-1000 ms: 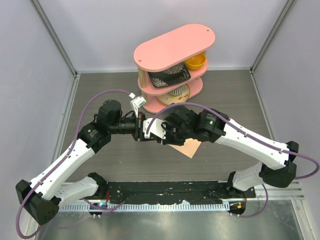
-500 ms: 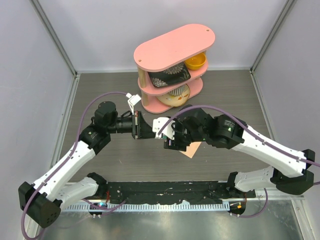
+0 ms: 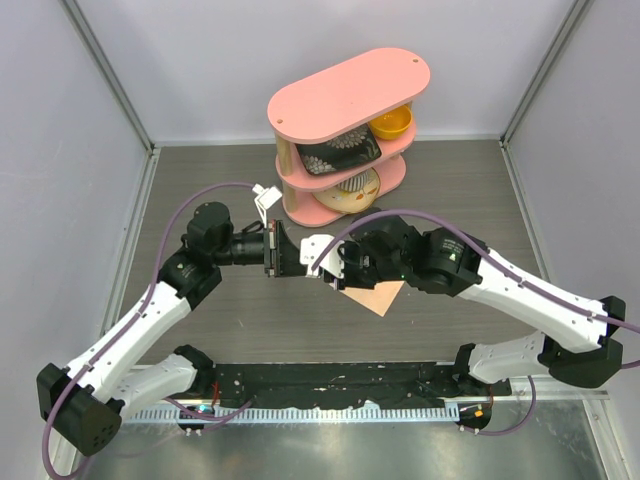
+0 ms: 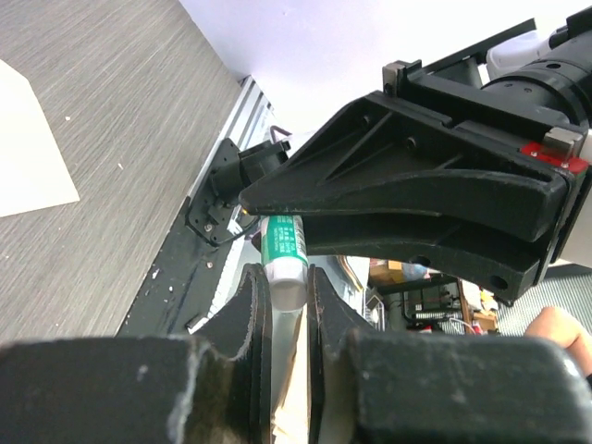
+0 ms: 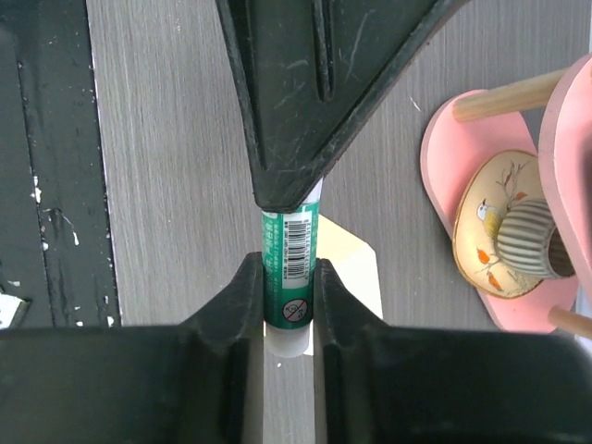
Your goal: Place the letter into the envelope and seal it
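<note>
A green glue stick (image 5: 289,239) with a white cap (image 4: 286,289) is held between both grippers above the table. My left gripper (image 4: 285,277) is shut on the white cap end. My right gripper (image 5: 289,266) is shut on the green body. In the top view the two grippers (image 3: 300,258) (image 3: 327,272) meet tip to tip in front of the pink shelf. The peach-tan envelope (image 3: 375,297) lies flat on the table under the right gripper. It shows pale in the right wrist view (image 5: 350,264). No separate cream-yellow letter shows.
A pink two-tier shelf (image 3: 350,95) stands at the back centre, holding a dark patterned dish (image 3: 338,155), a yellow bowl (image 3: 392,124) and a patterned plate (image 3: 350,192). A black mat strip (image 3: 330,385) runs along the near edge. Grey walls enclose the table.
My right arm swung its elbow out to the right. Its gripper drew slightly away from the left gripper, then came back close. The left gripper rose a little.
</note>
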Available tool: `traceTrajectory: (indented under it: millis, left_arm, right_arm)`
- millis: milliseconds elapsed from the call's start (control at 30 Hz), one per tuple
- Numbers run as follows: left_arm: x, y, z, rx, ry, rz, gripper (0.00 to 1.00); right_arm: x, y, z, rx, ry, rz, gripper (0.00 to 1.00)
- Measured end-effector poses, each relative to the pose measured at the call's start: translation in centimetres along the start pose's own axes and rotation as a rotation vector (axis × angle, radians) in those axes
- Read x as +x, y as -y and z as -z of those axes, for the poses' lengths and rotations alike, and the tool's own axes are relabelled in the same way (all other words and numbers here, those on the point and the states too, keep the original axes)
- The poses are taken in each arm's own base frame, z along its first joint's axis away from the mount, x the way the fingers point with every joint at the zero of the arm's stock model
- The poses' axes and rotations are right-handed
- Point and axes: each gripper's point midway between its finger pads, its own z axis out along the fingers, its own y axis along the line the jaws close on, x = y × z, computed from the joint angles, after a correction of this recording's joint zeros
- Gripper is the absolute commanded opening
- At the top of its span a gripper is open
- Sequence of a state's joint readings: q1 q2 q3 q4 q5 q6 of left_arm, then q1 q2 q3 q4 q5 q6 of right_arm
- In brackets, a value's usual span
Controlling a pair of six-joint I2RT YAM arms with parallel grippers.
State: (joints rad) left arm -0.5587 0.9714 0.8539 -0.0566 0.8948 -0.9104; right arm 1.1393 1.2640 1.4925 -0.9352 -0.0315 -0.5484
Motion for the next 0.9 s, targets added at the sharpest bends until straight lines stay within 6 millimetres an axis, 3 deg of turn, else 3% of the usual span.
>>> traceTrajectory:
  millis: [200,400,600,800,900]
  left_arm:
    - [0.4,0.3,0.3,0.016,-0.012,-0.054,0.0]
    - [1.6,1.2,1.7,0.067,-0.009,-0.352,0.0]
    - [2.6,1.3,2.9,0.127,-0.039,-0.853,0.08]
    - [4.2,1.0,4.0,0.202,-0.083,-1.368,0.0]
    - [4.8,0.8,4.6,0.241,-0.093,-1.724,0.0]
  right_arm:
    - [-0.3,-0.6,0.0,-0.036,0.018,-0.04,0.01]
    - [-1.5,-1.9,-0.3,-0.138,0.072,-0.098,0.01]
    - [-2.5,-3.5,-0.9,-0.295,0.102,-0.19,0.01]
    - [-3.0,-5.3,-1.8,-0.463,0.101,-0.301,0.01]
    - [-3.3,-5.9,-2.1,-0.542,0.107,-0.359,0.01]
